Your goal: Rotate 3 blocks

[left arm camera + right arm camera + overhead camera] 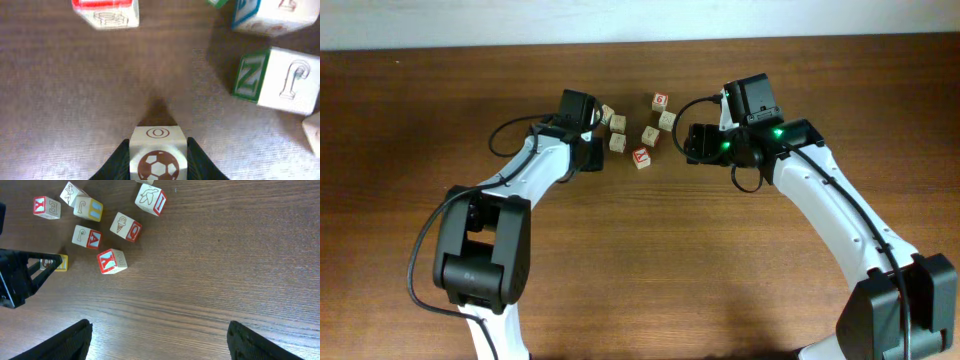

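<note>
Table [225,255]: brown wood under me, grain showing, soft sheen.
Soccer-ball block [158,160]: pale wood, smooth, matt, brown print.
My left fingers [119,162]: black, matt, look like plastic.
Red Y block, left of centre [112,261]: pale wood, painted faces slightly glossy.
Arm shells [545,165]: white, smooth, glossy plastic.
Base housing [485,250]: black, matt.
</note>
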Controlling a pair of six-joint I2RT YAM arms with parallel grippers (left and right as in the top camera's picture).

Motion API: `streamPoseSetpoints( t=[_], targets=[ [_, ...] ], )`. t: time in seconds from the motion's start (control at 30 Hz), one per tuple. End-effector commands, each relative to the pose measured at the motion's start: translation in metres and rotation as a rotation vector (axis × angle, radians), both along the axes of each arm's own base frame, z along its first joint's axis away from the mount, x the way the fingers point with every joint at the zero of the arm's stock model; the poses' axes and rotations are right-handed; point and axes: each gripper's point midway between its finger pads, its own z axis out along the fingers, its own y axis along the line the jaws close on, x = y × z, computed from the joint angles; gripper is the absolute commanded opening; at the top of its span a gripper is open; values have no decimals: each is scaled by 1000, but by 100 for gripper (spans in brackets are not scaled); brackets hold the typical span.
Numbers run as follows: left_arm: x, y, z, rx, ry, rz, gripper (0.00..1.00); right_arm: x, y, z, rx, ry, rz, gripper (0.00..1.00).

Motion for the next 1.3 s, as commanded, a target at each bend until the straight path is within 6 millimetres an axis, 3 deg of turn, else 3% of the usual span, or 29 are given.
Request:
streamPoseSetpoints(
  t=[0.0,0.07,0.13,0.2,0.37,0.4,0.47,0.5,0.6,0.63,0.7,0.77,0.83,0.87,0.9,0.97,1.0,1.1,1.17,1.27],
  targets=[
    [-25,5,13,10,94,12,13,0,0,0,-8,9,-6,87],
    [-71,-12,29,-118,264,8,12,-5,-1,-2,-12,30,-4,87],
    [-96,-21,22,-117,355,32,12,-7,-1,-3,-13,39,-2,87],
    [-107,-35,20,-103,375,-2,12,-7,-1,-3,-13,38,-2,87],
    [-101,-44,12,20,272,15,12,-5,0,-2,-12,31,-3,87],
    [-106,-45,4,38,268,26,16,-5,0,-2,-11,31,-3,87],
    [-108,-46,2,39,271,22,42,-5,0,-2,-11,31,-3,87],
    [-108,-45,2,39,270,22,49,-5,0,-2,-11,31,-3,87],
    [-106,-46,6,37,266,23,61,-6,-1,-3,-13,38,-2,87],
    [-96,-47,16,27,245,26,64,-6,-1,-3,-13,37,-3,87],
    [-54,-49,65,-4,130,18,71,0,9,15,28,-10,83,87],
    [-9,-16,130,-34,4,120,75,11,34,41,23,-114,179,84],
    [16,18,168,-64,-83,201,80,33,50,51,-36,-191,178,83],
    [22,33,174,-69,-102,235,82,40,63,46,-42,-200,208,83],
    [25,50,174,-68,-105,271,92,47,82,32,-61,-190,264,83],
    [27,82,173,-63,-100,337,95,51,117,-26,-126,-129,389,77],
    [27,89,173,-61,-99,353,95,51,121,-51,-159,-100,397,74],
    [26,90,172,-60,-94,354,96,52,127,-90,-192,-59,413,71],
    [25,90,171,-59,-89,354,96,51,131,-105,-197,-42,419,64],
    [25,90,171,-58,-88,354,97,58,132,-121,-211,-51,411,62]
  ],
)
